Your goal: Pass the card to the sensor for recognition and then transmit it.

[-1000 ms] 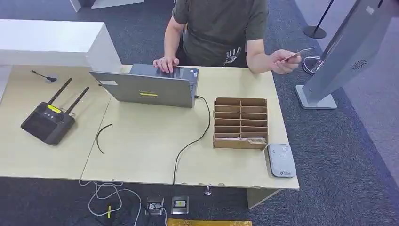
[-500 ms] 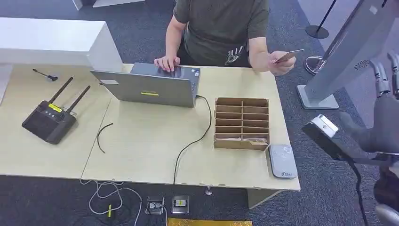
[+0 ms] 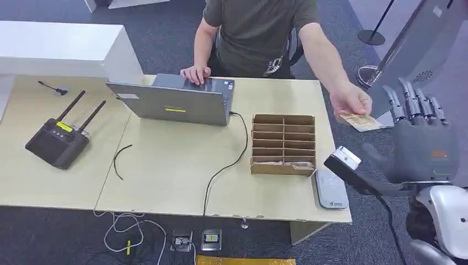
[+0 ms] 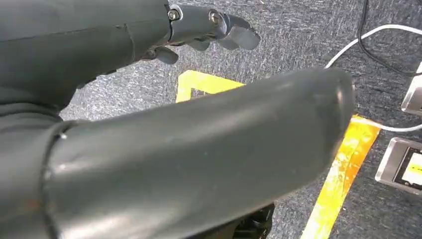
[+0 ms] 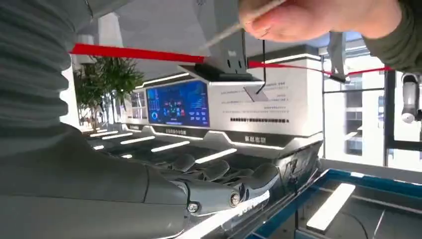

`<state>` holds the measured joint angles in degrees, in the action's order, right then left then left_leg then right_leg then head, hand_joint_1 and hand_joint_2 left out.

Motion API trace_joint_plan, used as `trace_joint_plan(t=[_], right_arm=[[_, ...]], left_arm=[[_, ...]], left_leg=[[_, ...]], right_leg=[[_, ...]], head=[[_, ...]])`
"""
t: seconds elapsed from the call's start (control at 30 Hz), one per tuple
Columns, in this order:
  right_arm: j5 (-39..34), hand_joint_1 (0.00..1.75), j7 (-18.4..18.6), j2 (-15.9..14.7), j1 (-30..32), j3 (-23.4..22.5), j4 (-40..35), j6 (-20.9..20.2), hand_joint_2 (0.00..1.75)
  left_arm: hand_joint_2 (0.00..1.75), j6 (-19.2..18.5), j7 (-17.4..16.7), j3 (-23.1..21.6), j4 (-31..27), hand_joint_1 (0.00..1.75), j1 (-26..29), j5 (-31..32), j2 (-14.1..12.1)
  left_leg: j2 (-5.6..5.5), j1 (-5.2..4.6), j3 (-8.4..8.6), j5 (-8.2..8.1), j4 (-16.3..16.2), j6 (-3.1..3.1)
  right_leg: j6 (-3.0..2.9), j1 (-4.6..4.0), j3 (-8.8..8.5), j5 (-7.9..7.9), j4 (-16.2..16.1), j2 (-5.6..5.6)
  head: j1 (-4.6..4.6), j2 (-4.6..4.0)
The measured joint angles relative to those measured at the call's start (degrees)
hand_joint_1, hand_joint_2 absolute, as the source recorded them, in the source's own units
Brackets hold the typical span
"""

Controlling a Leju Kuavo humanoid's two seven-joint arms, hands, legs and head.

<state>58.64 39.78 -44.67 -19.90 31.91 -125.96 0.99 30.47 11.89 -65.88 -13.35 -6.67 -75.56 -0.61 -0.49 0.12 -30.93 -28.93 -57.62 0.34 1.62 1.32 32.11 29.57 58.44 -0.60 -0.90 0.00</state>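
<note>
A person across the table holds a pale card (image 3: 361,122) out over the table's right edge, pinched in their hand (image 3: 350,102). My right hand (image 3: 422,141) is raised just right of the card with its fingers spread upward and nothing in it; a small gap separates them. In the right wrist view the card's edge (image 5: 249,22) and the person's hand sit above my outstretched fingers (image 5: 219,184). The grey card sensor (image 3: 330,189) lies flat at the table's front right corner. My left hand (image 4: 124,55) hangs over the carpet, holding nothing, its fingers loosely apart.
A cardboard slot box (image 3: 282,144) with a few cards stands beside the sensor. A grey laptop (image 3: 176,102) with a black cable, a black router (image 3: 58,142) and a grey kiosk stand (image 3: 408,61) at the right are nearby. Sockets and yellow tape (image 4: 343,164) are on the floor.
My right hand has come down and moved in toward the table's right edge. The person has lowered the card and stretched their arm out toward my hand.
</note>
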Motion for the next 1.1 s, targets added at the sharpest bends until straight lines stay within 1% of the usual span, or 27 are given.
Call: trace_joint_plan(t=[0.07,0.27,0.3,0.33,0.37,0.87,1.1], right_arm=[[0.31,0.0,0.04,0.26,0.73,0.24,0.39,1.2,1.75],[0.31,0.02,0.17,0.98,2.27,0.52,1.9,2.47,1.75],[0.28,0.61,0.18,1.14,2.44,0.61,2.1,2.56,1.75],[0.24,1.13,0.17,1.27,2.59,0.65,2.38,2.64,1.75],[0.13,1.75,0.17,1.4,2.78,0.65,2.6,2.66,1.75],[-0.04,1.75,-0.26,2.84,3.8,0.59,4.78,2.05,1.75],[-0.74,1.75,-1.84,3.74,3.94,0.61,6.51,3.39,1.75]], left_arm=[[0.0,-0.2,-0.15,-0.2,0.0,0.0,-0.02,0.61,-0.04],[0.0,-0.79,-0.55,-0.68,0.02,0.0,-0.03,1.81,-0.13],[0.0,-0.9,-0.66,-0.81,0.02,0.0,-0.02,1.97,-0.13],[0.0,-1.03,-0.76,-0.89,0.02,0.0,-0.02,2.07,-0.17],[0.0,-1.07,-0.81,-1.03,0.02,0.0,-0.03,2.27,-0.2],[0.0,-1.22,-2.62,-2.25,0.02,0.0,-1.32,4.24,-0.81],[0.0,-1.18,-3.32,-2.73,0.02,0.0,-1.89,4.83,-0.92]], left_leg=[[0.0,0.0,0.01,0.0,0.0,0.0],[0.01,0.0,0.01,0.0,0.0,0.0],[0.01,0.0,0.01,0.0,0.0,0.0],[0.01,0.0,0.01,0.0,0.0,0.0],[0.01,0.0,0.01,0.0,0.0,0.0],[0.02,0.0,0.04,0.0,0.0,0.0],[0.02,0.0,0.03,0.0,0.0,0.0]], right_leg=[[0.0,0.0,-0.01,0.0,0.0,0.01],[0.0,0.0,0.0,0.0,0.0,0.02],[0.0,0.0,0.0,0.0,0.0,0.02],[0.0,0.0,0.0,0.0,0.0,0.02],[0.0,0.0,0.0,0.0,0.0,0.02],[0.0,0.0,-0.01,0.0,0.0,0.03],[0.0,0.0,-0.01,0.0,0.0,0.03]], head=[[0.02,0.0],[0.02,0.0],[0.02,0.0],[0.0,0.0],[0.02,0.0],[0.02,0.0],[0.04,0.0]])
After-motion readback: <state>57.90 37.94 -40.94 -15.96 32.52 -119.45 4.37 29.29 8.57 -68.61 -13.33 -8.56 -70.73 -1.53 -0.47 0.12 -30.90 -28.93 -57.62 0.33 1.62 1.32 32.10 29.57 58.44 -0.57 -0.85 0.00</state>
